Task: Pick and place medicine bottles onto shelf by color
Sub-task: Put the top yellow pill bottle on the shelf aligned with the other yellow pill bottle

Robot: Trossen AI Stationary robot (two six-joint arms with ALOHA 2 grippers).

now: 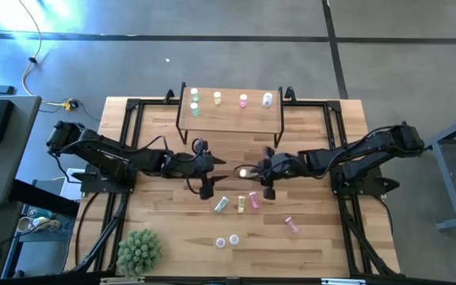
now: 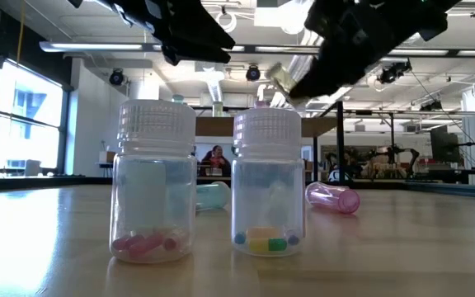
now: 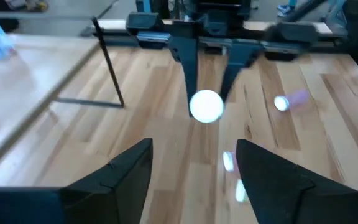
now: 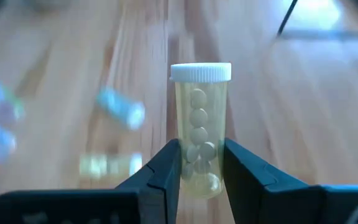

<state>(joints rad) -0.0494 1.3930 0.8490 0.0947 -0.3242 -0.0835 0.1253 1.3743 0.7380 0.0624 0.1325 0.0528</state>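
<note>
Plant ball (image 1: 139, 251), table (image 1: 315, 237) corner.

Yellow bottle (image 4: 200, 130) gripped midair, five bottles standing on shelf (image 1: 229, 120)

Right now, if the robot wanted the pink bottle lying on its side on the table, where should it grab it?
Probably around the middle of the pink bottle, coming straight down from above. It lies flat on the table with bare wood on both long sides, so fingers could close across its round body. The right gripper is nearest but already holds a yellow bottle; the left gripper is open.
</note>
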